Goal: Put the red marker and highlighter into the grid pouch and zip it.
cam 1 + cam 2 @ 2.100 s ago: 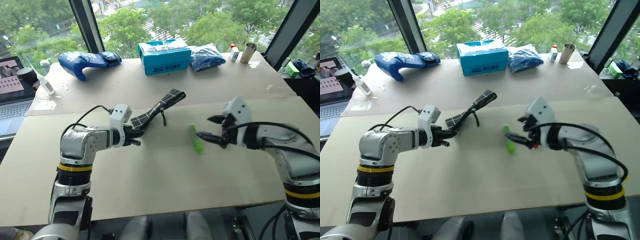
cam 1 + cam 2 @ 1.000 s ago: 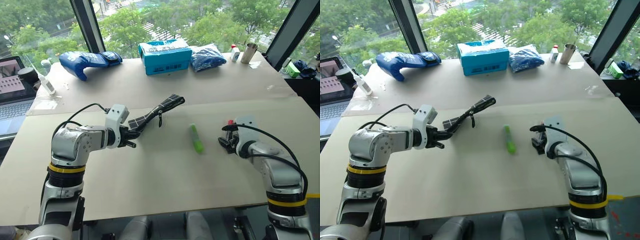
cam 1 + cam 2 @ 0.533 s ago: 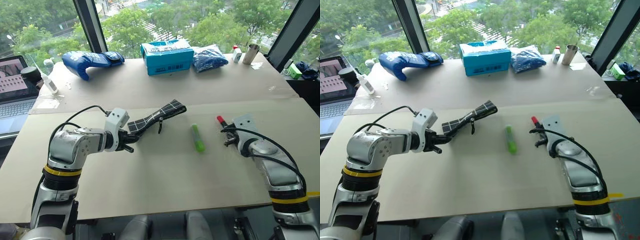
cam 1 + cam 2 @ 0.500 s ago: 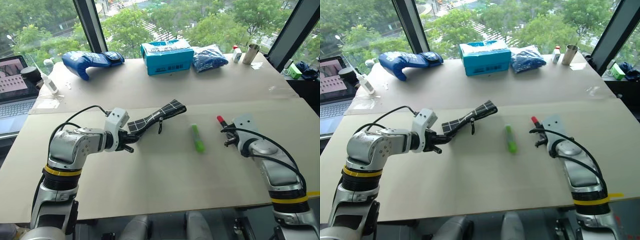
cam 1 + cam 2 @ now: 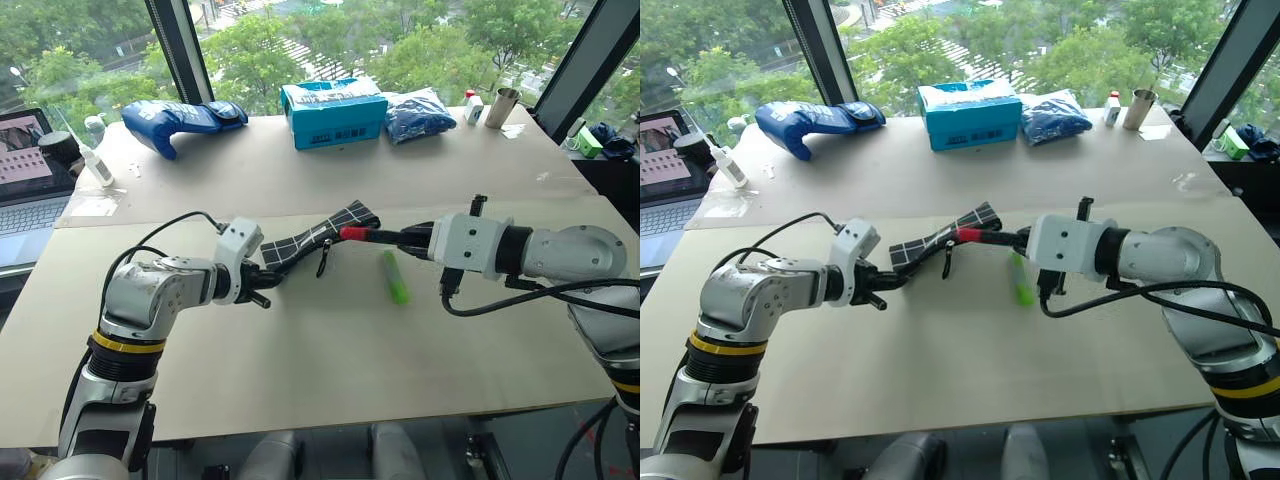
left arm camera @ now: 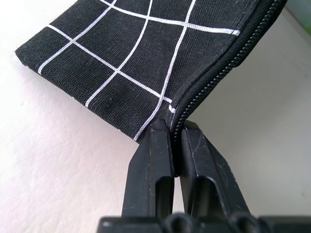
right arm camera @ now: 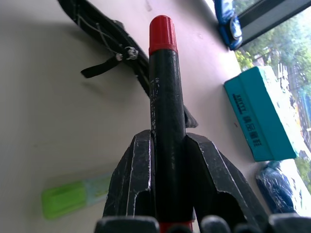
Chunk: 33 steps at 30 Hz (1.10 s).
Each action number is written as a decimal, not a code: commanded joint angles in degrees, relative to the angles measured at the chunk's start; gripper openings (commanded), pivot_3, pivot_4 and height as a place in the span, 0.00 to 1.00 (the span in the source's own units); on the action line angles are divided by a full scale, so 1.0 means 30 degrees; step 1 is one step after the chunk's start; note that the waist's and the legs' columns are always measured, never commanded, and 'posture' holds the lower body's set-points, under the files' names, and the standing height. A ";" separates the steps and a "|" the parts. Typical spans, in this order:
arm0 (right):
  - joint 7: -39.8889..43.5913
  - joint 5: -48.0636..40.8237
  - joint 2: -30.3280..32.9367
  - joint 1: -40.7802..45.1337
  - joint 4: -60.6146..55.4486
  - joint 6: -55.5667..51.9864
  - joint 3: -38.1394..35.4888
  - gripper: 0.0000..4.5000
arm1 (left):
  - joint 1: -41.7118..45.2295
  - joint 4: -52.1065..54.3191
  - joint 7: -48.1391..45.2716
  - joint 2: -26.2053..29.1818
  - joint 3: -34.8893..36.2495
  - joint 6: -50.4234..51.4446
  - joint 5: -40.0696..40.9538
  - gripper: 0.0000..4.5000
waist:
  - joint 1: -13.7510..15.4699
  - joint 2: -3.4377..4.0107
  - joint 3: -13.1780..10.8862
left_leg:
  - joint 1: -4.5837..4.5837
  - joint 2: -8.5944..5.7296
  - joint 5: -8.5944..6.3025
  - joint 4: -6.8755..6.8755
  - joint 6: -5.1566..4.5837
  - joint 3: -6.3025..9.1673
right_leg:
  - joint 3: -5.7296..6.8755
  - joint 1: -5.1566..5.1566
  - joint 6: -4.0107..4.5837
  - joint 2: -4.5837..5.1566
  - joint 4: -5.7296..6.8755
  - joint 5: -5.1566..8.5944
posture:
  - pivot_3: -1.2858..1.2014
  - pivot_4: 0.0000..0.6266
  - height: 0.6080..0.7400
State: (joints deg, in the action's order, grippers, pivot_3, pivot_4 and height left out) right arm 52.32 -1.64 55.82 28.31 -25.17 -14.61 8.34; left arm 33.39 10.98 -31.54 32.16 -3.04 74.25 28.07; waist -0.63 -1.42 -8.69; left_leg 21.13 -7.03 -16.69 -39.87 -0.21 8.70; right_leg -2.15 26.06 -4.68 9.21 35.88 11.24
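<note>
Right gripper point(image 7: 167, 160) had lifted the red marker point(image 5: 385, 236) off the table, clamped, cap at the grid pouch point(image 5: 315, 236) mouth. Left gripper point(image 6: 176, 145) pinched the pouch corner. Highlighter point(image 5: 394, 277) lay at the pouch's 4 o'clock, next up.

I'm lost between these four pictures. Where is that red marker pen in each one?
Left eye view: the red marker lies level at the middle, held in the right pincer, red cap toward the grid pouch.
Right eye view: marker at the middle.
Left wrist view: not in it; the pouch is in it.
Right wrist view: marker upright at the centre.
Shared landmark: the grid pouch.
</note>
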 commanded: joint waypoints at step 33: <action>0.0376 0.6339 -0.1931 0.3135 0.4289 0.3918 0.1916 0.13 | -0.0006 0.0161 -0.0181 0.0003 -0.1086 -0.1191 -0.0172 0.00 | -0.0025 0.0000 0.0000 | 0.0005 -0.0002 0.0001 0.0004 0.0002 -0.0003 | -0.0009 0.0016 0.0003 0.0000 0.0002 -0.0002 | 0.52 0.24 1.00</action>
State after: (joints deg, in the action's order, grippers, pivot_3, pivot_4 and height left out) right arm 53.17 17.00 50.11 35.87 -11.68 -3.77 15.02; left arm 33.35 10.48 -31.75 31.90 -6.26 71.45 27.83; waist -0.71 -1.42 -8.69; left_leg 21.14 -7.04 -16.69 -39.85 -0.20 8.69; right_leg -2.18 26.11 -4.67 9.21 35.88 11.24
